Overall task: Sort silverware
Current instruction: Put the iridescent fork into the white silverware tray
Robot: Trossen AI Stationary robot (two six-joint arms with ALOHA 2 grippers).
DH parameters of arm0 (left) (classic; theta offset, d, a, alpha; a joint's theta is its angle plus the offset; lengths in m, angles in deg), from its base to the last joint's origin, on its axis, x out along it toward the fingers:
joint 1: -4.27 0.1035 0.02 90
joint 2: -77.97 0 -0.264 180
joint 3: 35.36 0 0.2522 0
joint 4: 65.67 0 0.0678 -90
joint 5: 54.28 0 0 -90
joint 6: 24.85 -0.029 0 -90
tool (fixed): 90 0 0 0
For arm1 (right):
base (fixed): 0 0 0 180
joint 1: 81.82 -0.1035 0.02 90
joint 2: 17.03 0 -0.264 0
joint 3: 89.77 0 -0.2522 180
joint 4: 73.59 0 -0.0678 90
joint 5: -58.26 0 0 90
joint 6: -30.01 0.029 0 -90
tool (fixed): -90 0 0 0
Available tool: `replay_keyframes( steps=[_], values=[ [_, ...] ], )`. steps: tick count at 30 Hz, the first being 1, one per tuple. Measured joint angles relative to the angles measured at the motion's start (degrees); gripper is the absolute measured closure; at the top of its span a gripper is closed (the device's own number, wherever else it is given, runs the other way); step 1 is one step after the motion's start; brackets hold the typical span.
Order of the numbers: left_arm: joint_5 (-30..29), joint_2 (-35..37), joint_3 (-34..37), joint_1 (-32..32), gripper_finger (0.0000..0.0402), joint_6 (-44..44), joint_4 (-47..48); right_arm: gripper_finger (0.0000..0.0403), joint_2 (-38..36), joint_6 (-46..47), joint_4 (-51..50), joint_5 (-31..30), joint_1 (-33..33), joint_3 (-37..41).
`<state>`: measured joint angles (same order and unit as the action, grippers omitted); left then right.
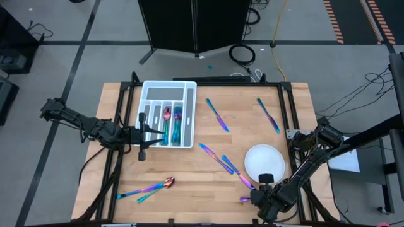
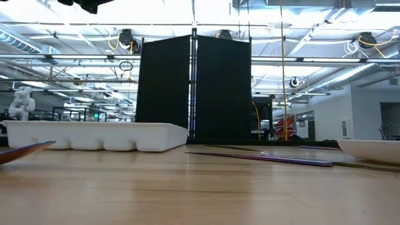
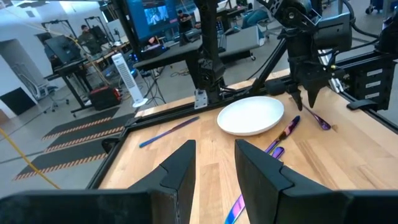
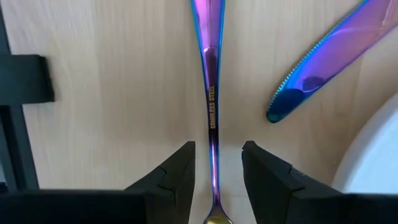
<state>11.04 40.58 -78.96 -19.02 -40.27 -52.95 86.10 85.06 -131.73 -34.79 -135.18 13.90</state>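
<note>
- My right gripper (image 4: pixel 216 165) hangs low over the bench (image 1: pixel 189 189) near its front edge, just beside the white plate (image 1: pixel 265 161); its jaws stand open, astride the slim handle of a rainbow-metal spoon (image 4: pixel 210 81), not gripping it.
- A rainbow-metal knife (image 4: pixel 326 59) lies just beside that handle, its tip toward the spoon.
- My left gripper (image 1: pixel 144 133) waits at the near side of the white divided tray (image 1: pixel 169 88), jaws parted and empty.
- Some silverware (image 1: pixel 172 120) lies in the tray's compartments; other pieces lie loose across the bench.
</note>
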Motion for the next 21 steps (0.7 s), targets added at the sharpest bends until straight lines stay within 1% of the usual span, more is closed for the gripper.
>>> replay_keyframes(
  steps=[5,11,17,19,21],
  values=[
    [0.0,0.0,0.0,0.01,0.0288,0.0,0.01,0.0294,-0.02,0.26,1.47,0.03,0.0,1.06],
    [0.0,0.0,0.0,0.01,0.0288,0.0,0.02,0.0338,-0.33,1.67,5.82,0.16,-0.18,3.52],
    [0.0,0.0,0.0,0.02,0.0288,0.0,0.02,0.0389,-0.4,2.99,6.96,0.17,-0.77,3.83],
    [0.0,0.0,0.0,0.0,0.0288,0.0,0.02,0.0397,-0.47,2.99,7.08,0.71,-0.74,3.84],
    [0.0,0.0,0.0,0.02,0.0288,0.0,0.02,0.0395,-0.52,2.99,7.12,1.5,-0.68,3.85]
  ],
)
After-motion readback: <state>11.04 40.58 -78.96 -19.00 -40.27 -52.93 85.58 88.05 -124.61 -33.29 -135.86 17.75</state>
